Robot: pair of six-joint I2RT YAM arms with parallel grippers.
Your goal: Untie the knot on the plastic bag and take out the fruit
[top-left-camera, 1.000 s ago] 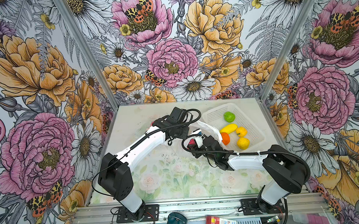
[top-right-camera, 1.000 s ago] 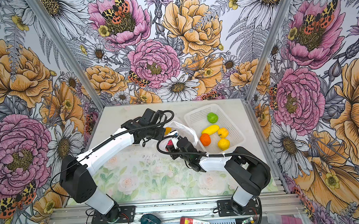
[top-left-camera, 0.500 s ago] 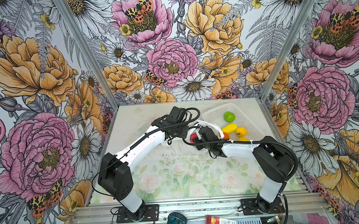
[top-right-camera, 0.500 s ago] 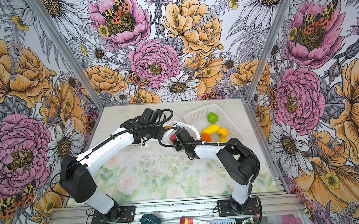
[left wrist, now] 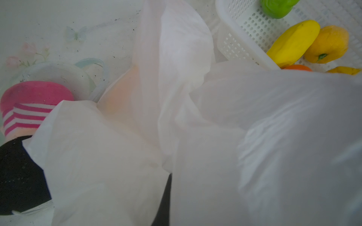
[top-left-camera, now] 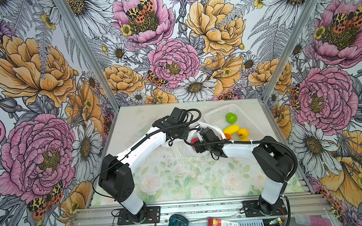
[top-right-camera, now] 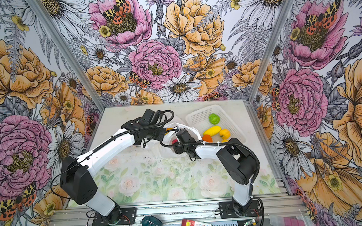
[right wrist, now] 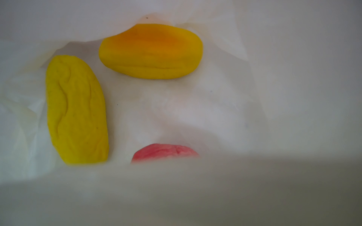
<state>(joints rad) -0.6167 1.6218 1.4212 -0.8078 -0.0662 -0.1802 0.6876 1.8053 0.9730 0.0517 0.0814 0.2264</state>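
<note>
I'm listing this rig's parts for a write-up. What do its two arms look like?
They match. The left arm and right arm have glossy white shells between bulky black joint housings. A black ribbed cable hose runs along each, and each stands on a black base plate.

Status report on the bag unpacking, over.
Left gripper shut on the plastic bag. Right gripper in the bag mouth, jaws hidden. Inside: long yellow fruit, yellow-orange fruit, pink-red fruit. Plastic fold partly covers the pink-red one.
</note>
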